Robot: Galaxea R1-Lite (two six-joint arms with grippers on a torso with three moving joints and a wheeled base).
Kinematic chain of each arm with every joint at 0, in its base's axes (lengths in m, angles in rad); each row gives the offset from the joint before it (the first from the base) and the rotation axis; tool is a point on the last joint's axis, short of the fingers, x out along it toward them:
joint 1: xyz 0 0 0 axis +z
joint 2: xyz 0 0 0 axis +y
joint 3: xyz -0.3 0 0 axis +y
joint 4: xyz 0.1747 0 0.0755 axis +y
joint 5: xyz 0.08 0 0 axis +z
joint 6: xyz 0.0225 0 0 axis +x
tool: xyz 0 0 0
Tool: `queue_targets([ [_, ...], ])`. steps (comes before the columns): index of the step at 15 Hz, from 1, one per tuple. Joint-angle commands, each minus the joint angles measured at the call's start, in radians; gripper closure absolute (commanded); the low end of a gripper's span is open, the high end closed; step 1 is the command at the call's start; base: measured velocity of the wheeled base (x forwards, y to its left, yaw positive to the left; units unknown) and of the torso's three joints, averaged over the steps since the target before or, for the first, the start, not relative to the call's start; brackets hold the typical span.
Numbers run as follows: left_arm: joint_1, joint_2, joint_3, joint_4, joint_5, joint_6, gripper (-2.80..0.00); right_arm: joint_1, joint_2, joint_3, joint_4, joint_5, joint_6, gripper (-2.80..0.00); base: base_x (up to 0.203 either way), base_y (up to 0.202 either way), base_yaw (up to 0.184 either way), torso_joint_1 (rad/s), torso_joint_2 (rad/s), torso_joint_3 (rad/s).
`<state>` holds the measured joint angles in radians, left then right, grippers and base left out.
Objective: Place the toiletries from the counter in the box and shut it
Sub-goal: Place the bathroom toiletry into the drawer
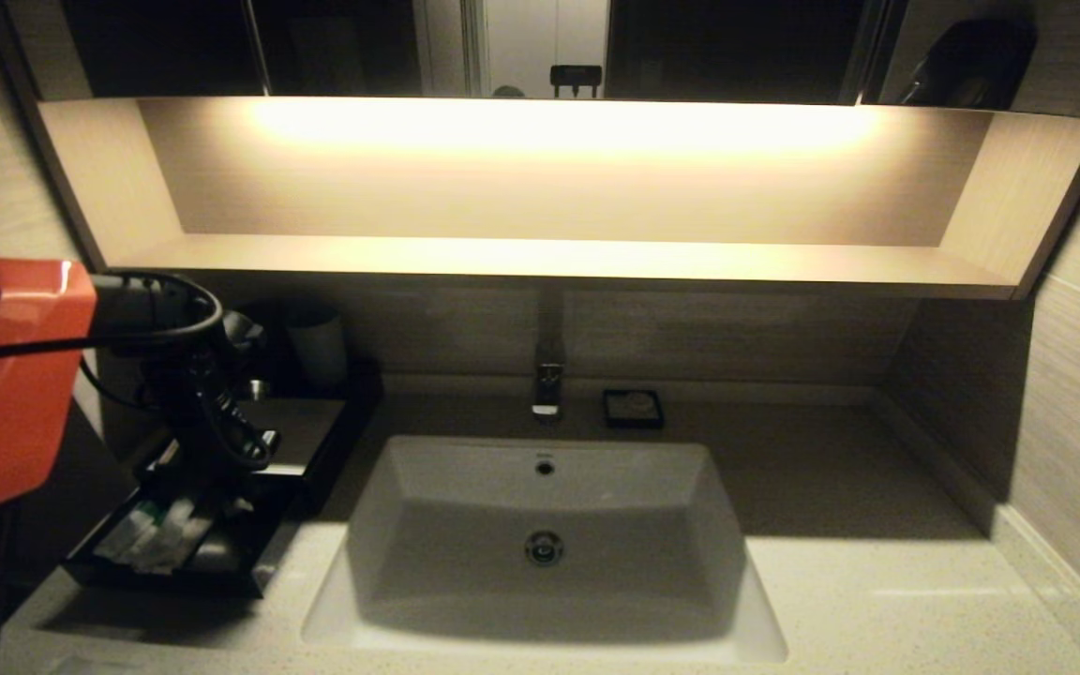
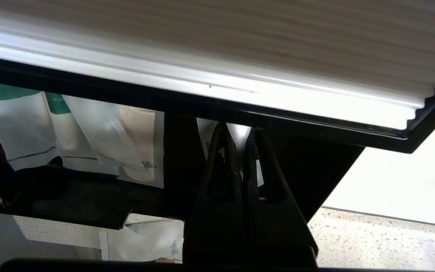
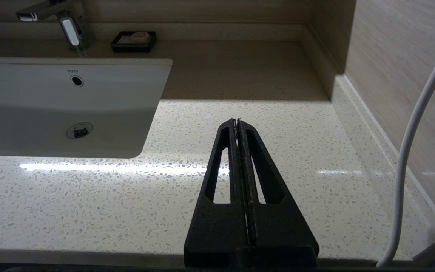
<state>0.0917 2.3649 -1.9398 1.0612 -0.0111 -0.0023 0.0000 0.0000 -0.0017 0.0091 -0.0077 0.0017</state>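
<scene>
At the far left of the head view, the orange-cased left arm and its looped black cables cover much of the black rectangular box (image 1: pixel 301 441), so only part of its flat pale top panel shows. The left gripper (image 2: pixel 240 130) is itself hard to pick out there; the left wrist view shows its two black triangular fingers closed on a small white sachet, their tips just under the front edge of the panel, over the pulled-out shallow black drawer (image 1: pixel 254 562). In the drawer lie the small white toiletries (image 1: pixel 154 536), flat matte sachets with green marks, overlapping so their number cannot be told. One more sachet (image 2: pixel 149 241) lies on the stone below the drawer's edge, partly cut off. A pale upright cup (image 1: pixel 317 347) stands in shadow behind the box.

The wide pale speckled stone counter (image 1: pixel 877 581) carries a glossy white rectangular basin (image 1: pixel 545 544), a chrome tap (image 1: pixel 547 380) and a small black square dish (image 1: pixel 633 409).

The right gripper (image 3: pixel 237 121) hangs over bare counter right of the basin, its fingers closed flat together, holding nothing.
</scene>
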Motion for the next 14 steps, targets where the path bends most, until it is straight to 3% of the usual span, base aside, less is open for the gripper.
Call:
queue_targets([
  [1,0.0,-0.001,0.001,0.005,0.0,-0.001,0.0,0.0,0.0,0.0,0.0,0.0,0.0,0.0,0.0,0.0,0.0,0.0,0.0,0.0],
  [8,0.0,-0.001,0.002,0.006,0.0,0.001,0.0,0.0,0.0,0.0,0.0,0.0,0.0,0.0,0.0,0.0,0.0,0.0,0.0,0.0],
  [9,0.002,-0.005,0.002,0.008,0.0,0.002,-2.8,0.0,0.0,0.0,0.0,0.0,0.0,0.0,0.0,0.0,0.0,0.0,0.0,0.0],
  [14,0.006,-0.007,0.002,0.014,0.0,0.004,-2.8,0.0,0.0,0.0,0.0,0.0,0.0,0.0,0.0,0.0,0.0,0.0,0.0,0.0],
])
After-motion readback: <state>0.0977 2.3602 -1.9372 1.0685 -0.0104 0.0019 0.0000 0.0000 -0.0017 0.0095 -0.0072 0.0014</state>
